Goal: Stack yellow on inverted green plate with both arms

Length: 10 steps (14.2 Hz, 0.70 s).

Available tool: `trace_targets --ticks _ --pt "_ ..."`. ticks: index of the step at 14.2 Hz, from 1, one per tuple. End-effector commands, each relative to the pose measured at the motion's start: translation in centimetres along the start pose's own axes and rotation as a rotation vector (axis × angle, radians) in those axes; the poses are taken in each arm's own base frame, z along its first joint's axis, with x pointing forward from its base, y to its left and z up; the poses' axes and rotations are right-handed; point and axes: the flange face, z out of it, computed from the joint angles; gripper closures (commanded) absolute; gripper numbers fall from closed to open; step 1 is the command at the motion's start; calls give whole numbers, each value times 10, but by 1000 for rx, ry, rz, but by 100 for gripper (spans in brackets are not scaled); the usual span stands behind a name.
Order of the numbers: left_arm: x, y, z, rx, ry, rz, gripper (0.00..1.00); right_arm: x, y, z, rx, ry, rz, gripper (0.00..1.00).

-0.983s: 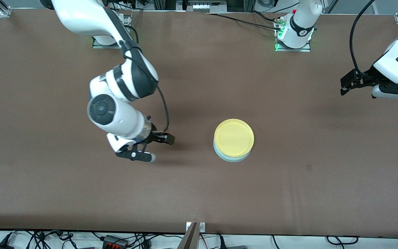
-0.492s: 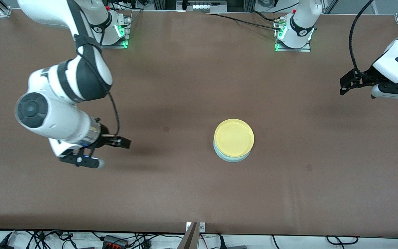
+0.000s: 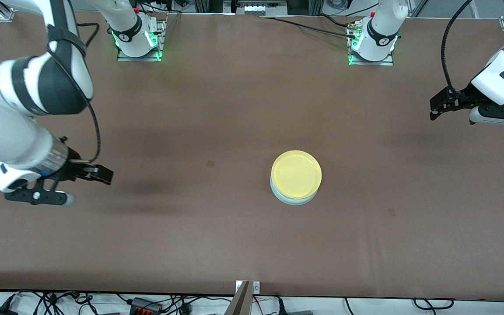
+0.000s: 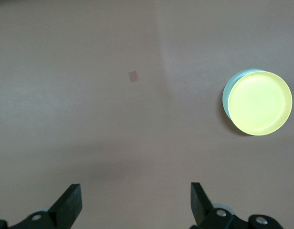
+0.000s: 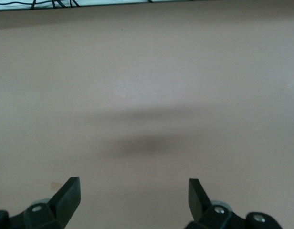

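Note:
The yellow plate lies upright on the pale green plate, of which only a thin rim shows under it, near the table's middle. In the left wrist view the yellow plate covers the green plate the same way. My right gripper hangs open and empty over bare table toward the right arm's end, well apart from the stack. My left gripper waits open and empty over the left arm's end of the table. Both wrist views show wide jaws, left gripper and right gripper, with nothing between them.
The brown table carries two small darker patches. The arm bases stand along its farthest edge. A grey bracket and cables sit at the nearest edge.
My right arm has swung away from the stacked plates toward its own end of the table, gripper still open. The plates and the left arm have not moved.

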Motion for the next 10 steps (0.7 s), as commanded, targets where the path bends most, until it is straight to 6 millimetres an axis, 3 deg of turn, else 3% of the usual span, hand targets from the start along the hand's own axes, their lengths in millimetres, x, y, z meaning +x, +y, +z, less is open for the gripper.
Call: trace_targets --ticks 1,8,10 --pt "-1 2 -7 -28 0 -3 0 -13 34 -27 28 24 -34 0" --pt "0 2 -8 -31 3 -5 0 -43 132 -64 51 40 -72 0" --pt "1 3 -8 -31 3 -3 0 -59 148 -74 48 30 -72 0"
